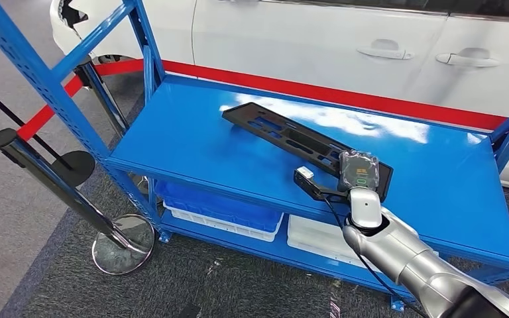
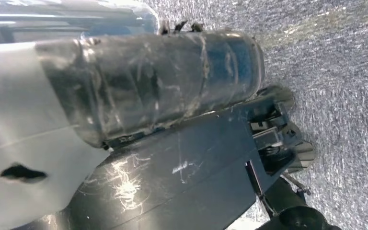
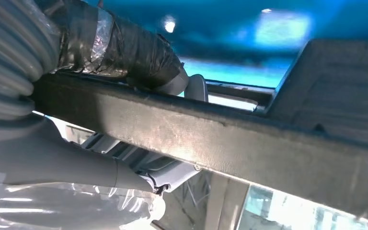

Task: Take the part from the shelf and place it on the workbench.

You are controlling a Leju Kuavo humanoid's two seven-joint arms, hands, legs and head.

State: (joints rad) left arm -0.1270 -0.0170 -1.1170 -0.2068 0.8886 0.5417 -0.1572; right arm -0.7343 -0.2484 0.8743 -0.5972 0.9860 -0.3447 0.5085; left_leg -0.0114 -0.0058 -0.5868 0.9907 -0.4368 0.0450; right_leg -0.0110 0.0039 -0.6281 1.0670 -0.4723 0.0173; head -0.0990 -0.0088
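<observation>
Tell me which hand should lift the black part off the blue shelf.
Right. The right hand is already at the near end of the black part on the blue shelf, and its wrist view shows fingers wrapped over the part's edge. The left hand hangs over the floor.

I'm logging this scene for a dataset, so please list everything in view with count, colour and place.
Long flat slotted plastic part: one, black, lying diagonally on the top shelf, its near end under the right hand.
Metal shelf rack: one, blue, in front of the car.
Shallow bins: one blue over one white, lower shelf, left side.
Flat tray: one, white, lower shelf, further right.
Car: one, white, behind the rack.
Barrier belt: one, red, between rack and car.
Stanchion posts: two, black, one with chrome base, left of the rack.
Carpet floor: grey.
Right hand: one, grips the part's near edge.
Left hand: one, dark, above the carpet.
</observation>
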